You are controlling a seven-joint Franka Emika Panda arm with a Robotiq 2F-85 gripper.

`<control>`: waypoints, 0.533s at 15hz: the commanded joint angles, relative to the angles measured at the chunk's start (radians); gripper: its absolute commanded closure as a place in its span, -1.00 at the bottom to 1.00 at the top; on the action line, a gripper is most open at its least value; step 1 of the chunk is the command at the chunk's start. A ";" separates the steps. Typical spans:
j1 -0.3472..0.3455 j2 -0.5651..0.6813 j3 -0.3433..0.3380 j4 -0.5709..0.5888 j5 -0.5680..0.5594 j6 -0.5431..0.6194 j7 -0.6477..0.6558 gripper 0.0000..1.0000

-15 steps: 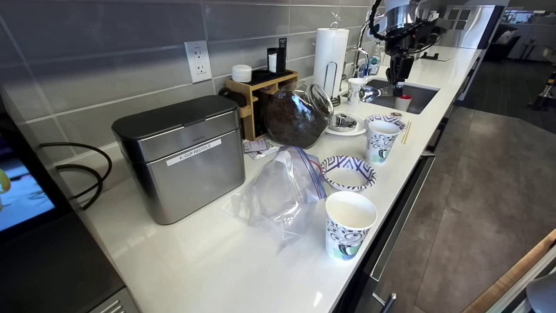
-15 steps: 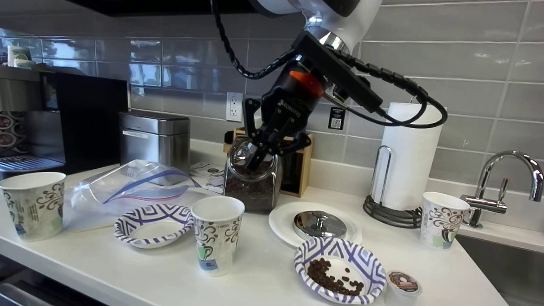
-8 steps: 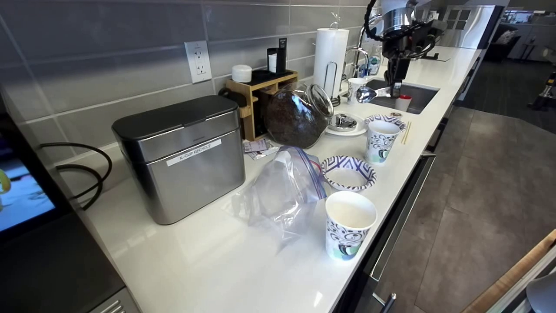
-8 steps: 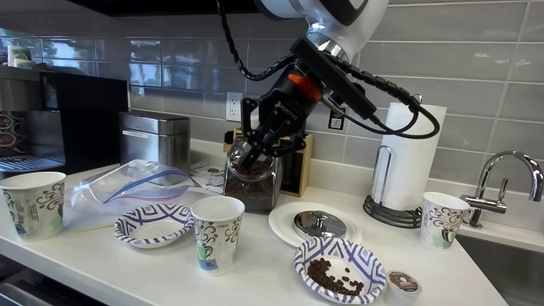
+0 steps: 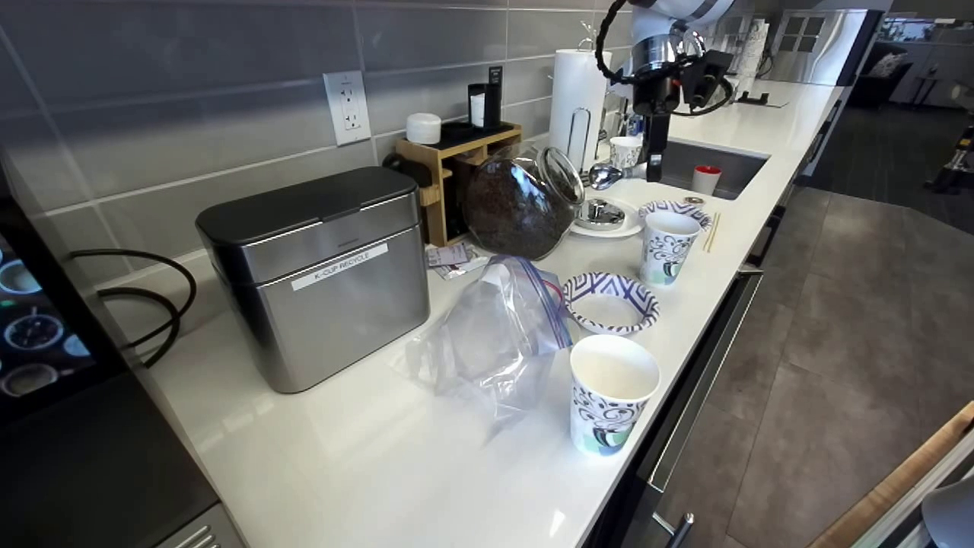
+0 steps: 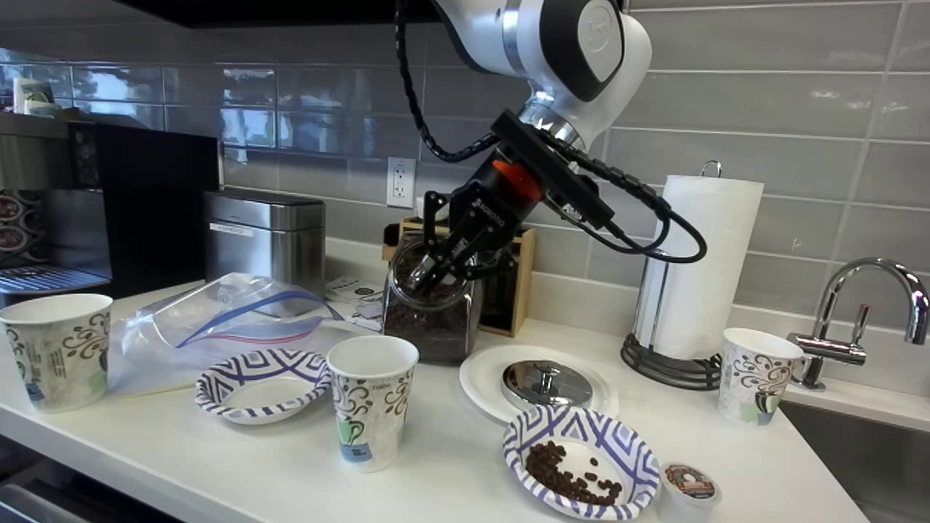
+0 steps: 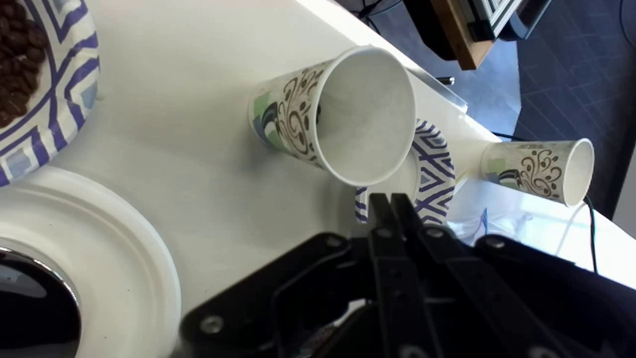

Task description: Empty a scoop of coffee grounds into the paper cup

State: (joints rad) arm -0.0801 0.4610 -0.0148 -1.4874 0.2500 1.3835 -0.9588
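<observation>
Tool (image 7: 389,200) holds scoop (image 5: 605,176) apart from paper cup (image 6: 372,418) near counter edge (image 6: 109,465).

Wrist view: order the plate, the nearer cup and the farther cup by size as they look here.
1. Plate, even cut off by the frame
2. Nearer cup
3. Farther cup; nearness may explain the cups' difference

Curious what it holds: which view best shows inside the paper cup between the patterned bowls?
The wrist view looks into the paper cup, showing a dark speck inside. Both exterior views show mainly its printed outside and rim.
</observation>
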 commanded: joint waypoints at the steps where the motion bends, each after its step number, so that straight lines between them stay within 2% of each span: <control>1: -0.017 0.100 0.037 0.145 0.027 -0.054 0.087 0.98; 8: -0.006 0.207 0.087 0.309 0.012 -0.085 0.182 0.98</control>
State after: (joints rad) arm -0.0806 0.6019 0.0446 -1.2835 0.2541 1.3562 -0.8247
